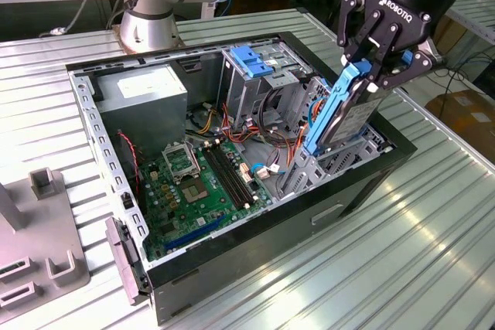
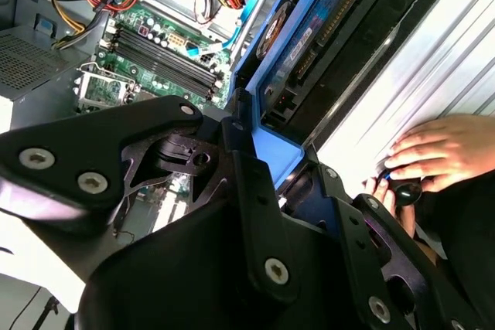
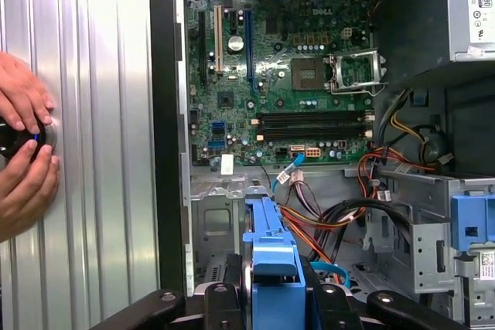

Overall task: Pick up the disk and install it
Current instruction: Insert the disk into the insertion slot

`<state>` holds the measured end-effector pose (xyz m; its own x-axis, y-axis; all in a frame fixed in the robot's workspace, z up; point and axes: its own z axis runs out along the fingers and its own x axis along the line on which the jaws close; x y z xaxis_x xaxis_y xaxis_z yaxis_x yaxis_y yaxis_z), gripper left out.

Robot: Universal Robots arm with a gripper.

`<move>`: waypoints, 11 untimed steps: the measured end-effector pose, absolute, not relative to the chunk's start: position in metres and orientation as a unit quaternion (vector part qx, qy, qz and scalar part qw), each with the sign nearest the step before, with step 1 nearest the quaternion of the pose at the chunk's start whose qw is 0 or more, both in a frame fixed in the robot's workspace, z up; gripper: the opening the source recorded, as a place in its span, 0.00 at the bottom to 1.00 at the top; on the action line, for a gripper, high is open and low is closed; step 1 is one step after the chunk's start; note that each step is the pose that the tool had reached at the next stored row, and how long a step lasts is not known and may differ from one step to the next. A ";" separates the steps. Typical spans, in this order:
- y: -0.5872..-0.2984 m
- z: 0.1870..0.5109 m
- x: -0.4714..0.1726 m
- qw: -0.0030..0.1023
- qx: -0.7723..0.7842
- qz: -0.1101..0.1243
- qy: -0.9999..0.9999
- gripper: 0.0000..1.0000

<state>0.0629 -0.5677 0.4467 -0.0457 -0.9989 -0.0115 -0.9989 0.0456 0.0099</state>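
We've got the case (image 1: 255, 229) sitting on the table (image 1: 402, 268). Inside it, the motherboard (image 1: 205, 183) lies flat on the floor. The power supply (image 1: 143, 98) is behind it at the exterior view's left, the cage (image 1: 255, 83) behind it further right. At the right end, the disk (image 1: 352, 121) leans tilted — lower end inside the case, upper end in the gripper (image 1: 379, 75).

Grey-metal disk (image 1: 348, 117) — blue carrier frame, steeply tilted on edge; lower end inside open case (image 1: 232, 249)

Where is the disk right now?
The disk is at the exterior view's right, tilted, held at its top by the gripper, its lower end in the computer case beside the drive cage.
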 end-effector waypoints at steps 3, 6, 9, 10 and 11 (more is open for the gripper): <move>-0.568 0.445 0.063 0.001 -0.691 0.008 0.723 0.37; -0.568 0.443 0.064 0.000 -0.691 0.008 0.723 0.37; -0.568 0.441 0.064 0.000 -0.691 0.008 0.723 0.37; -0.568 0.440 0.064 0.000 -0.691 0.008 0.723 0.37; -0.568 0.439 0.064 0.000 -0.691 0.008 0.723 0.37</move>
<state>0.0641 -0.5677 0.4391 -0.0455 -0.9989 -0.0114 -0.9989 0.0454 0.0110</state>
